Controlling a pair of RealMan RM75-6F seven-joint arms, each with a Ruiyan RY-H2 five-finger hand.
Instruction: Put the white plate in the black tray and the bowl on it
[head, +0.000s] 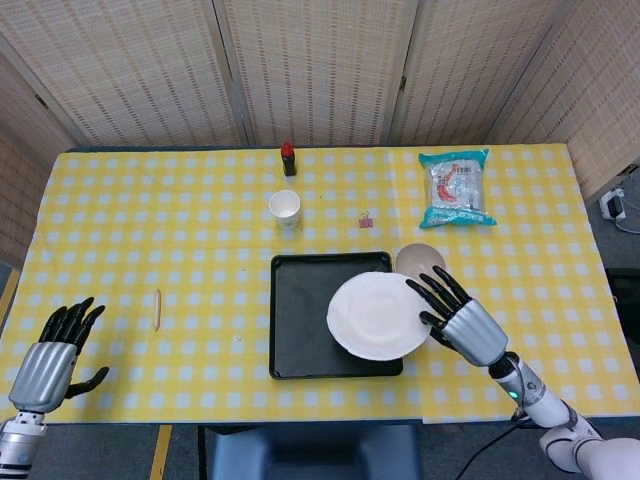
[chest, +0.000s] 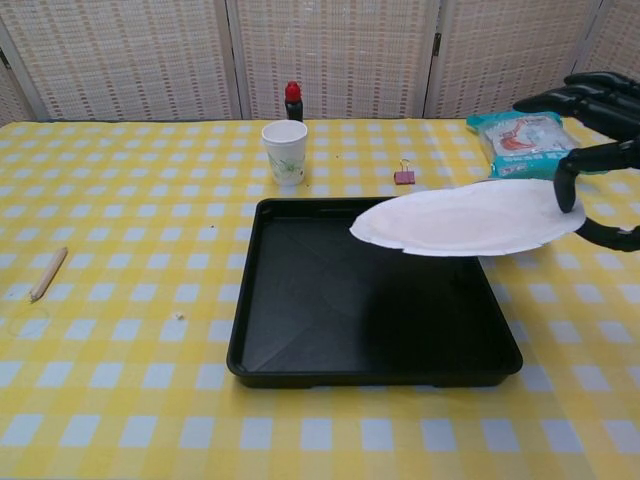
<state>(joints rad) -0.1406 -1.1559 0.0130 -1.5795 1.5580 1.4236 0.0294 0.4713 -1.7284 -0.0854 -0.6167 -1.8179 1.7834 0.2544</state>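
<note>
White round plate (head: 378, 315) sits in your right hand (head: 462, 322), pinched at its right edge, with the dark fingers (chest: 585, 95) spread above the rim and the thumb curling under it in the chest view. Your right forearm runs from the table's near right corner up toward the middle, so the hand reaches leftward with its back turned up to the head camera. The plate hangs in the air, clear of the surface below, over the right half of the shallow black rectangular tray (head: 300, 325); its right edge juts past the tray's right rim. In the chest view it is close to level, the left edge a little lower, and its pale upper face shows plain and unmarked.

Your left hand (head: 52, 352) holds nothing, its fingers apart and pointing away from you, at the near left corner of the yellow-and-white checked tablecloth (head: 150, 220).

Just beyond the plate's far right edge, the beige bowl (head: 420, 261) shows only partly in the head view, beside the tray's far right corner. Further back stand a white paper cup (head: 285, 208) and a small dark bottle with a red cap (head: 288, 157). A teal snack packet (head: 457, 187) lies at the far right, and a small pink binder clip (head: 366, 218) lies between cup and packet. A thin wooden stick (head: 157, 309) rests well left of the tray.
</note>
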